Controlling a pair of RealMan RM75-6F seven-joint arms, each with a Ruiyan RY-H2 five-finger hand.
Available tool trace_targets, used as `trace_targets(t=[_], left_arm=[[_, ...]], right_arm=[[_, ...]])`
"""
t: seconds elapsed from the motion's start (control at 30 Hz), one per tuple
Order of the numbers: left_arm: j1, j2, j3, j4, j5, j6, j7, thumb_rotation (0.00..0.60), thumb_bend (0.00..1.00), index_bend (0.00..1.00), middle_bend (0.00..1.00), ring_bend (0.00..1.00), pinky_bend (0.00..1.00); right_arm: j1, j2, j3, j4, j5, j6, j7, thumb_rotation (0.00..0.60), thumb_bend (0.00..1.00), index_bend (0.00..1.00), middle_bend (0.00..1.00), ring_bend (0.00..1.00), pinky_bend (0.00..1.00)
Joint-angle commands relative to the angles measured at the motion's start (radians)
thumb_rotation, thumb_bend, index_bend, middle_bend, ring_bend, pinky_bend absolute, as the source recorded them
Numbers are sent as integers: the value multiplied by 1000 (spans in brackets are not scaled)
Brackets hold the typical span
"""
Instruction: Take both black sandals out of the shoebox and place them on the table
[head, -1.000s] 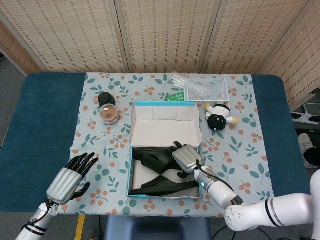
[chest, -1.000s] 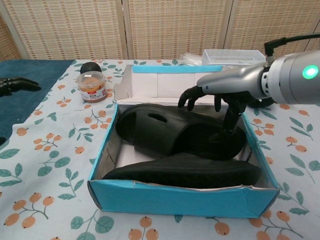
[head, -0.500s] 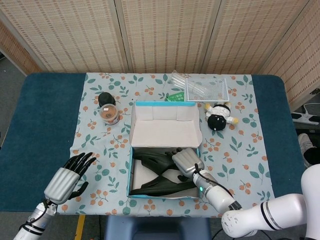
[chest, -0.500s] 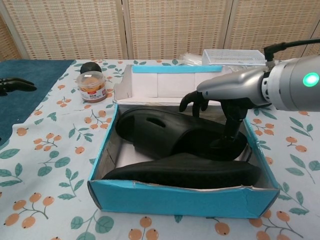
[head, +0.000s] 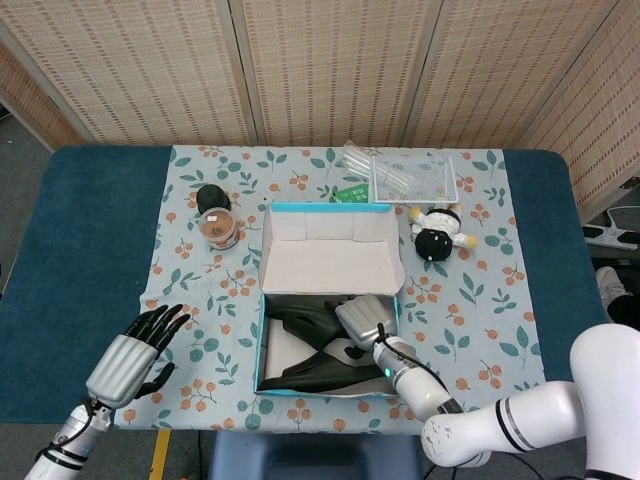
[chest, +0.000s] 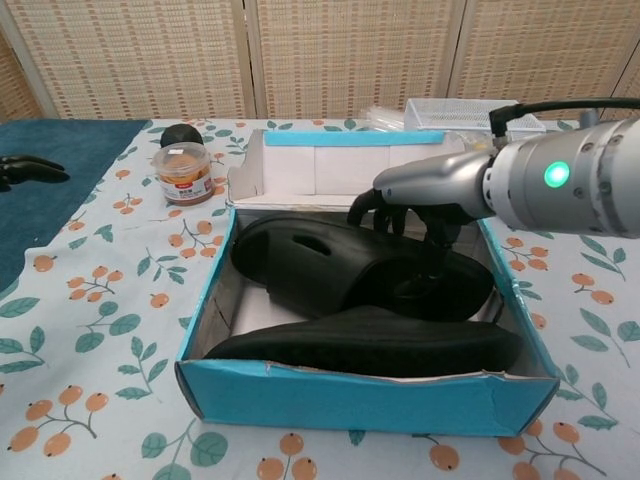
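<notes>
The blue shoebox (head: 326, 392) (chest: 370, 405) stands open near the table's front edge, with its lid folded back. Two black sandals are inside. One lies flat at the back (head: 298, 320) (chest: 320, 265), and the other lies on its side along the front wall (head: 322, 373) (chest: 370, 345). My right hand (head: 365, 318) (chest: 425, 190) is low over the rear sandal. Its fingers curl down just above the strap and its thumb reaches down onto the footbed. The sandal lies undisturbed. My left hand (head: 132, 357) (chest: 25, 170) hovers with spread fingers over the table's left front, holding nothing.
A jar of orange snacks (head: 218, 228) (chest: 183, 172) and a black round object (head: 210, 196) stand left of the lid. A black-and-white plush toy (head: 437, 232) lies to the right of it. A clear mesh tray (head: 413, 178) and a green packet (head: 352, 192) are behind.
My right hand has slid left along the rear sandal and sunk a little lower over the strap. The left hand has barely drifted. Both sandals stay in place.
</notes>
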Motion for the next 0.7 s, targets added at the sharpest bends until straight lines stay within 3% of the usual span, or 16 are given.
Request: trace_targets(t=[0.03,0.23,0.53,0.7], left_arm=[[0,1,1,2,-2,-1,-3,600,455,0,0,0,137],[2,3,5,5,-6,-1,-5,600,455,0,0,0,136],[5,9,5,9,-14,4,-10,600,455,0,0,0,136],[3,8,5,11,-17,2,-11,600,456,0,0,0,136]], right_arm=[[6,-27,5,18,7,23,-7,551,189,280,381,312,575],[15,-84,11,63,33,62,-35,600,189,548,568,490,698],[-7,-126,34,96,-13,113,-21,600,259,789,759,675,820],[-36,-116,36,86,-78,120,14,600,289,827,785,696,830]])
